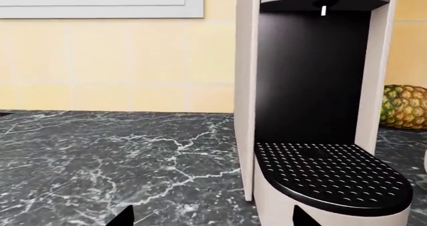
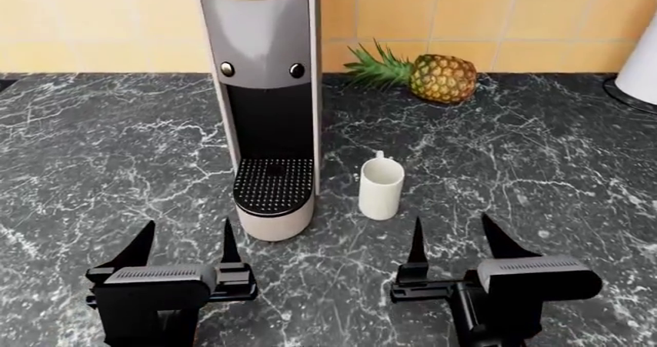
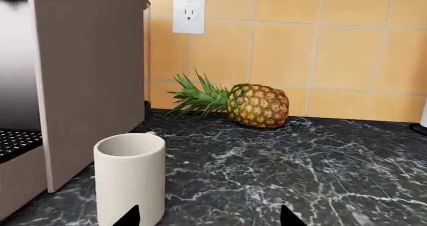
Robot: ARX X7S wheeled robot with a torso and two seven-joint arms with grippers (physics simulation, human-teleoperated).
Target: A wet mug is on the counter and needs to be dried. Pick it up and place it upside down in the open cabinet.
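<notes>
Standing upright on the counter point(image 2: 534, 155), the mug point(image 2: 381, 188) sat just beside the coffee machine point(image 2: 266, 93), well short of the back edge. The left gripper point(image 2: 183, 243) and right gripper point(image 2: 451, 241) hovered with jaws spread, holding nothing.

Mug point(image 2: 381, 190): you have it upright on the counter point(image 2: 534, 155), just right of the coffee machine point(image 2: 269, 101), apart from it.
Pineapple point(image 2: 431, 76): on its side behind the mug, at the wall.
Left gripper point(image 2: 183, 243): before the machine, to your left.
Right gripper point(image 2: 458, 239): before the mug, slightly to its right.
Outlet point(image 3: 189, 8): on the wall above the pineapple.
</notes>
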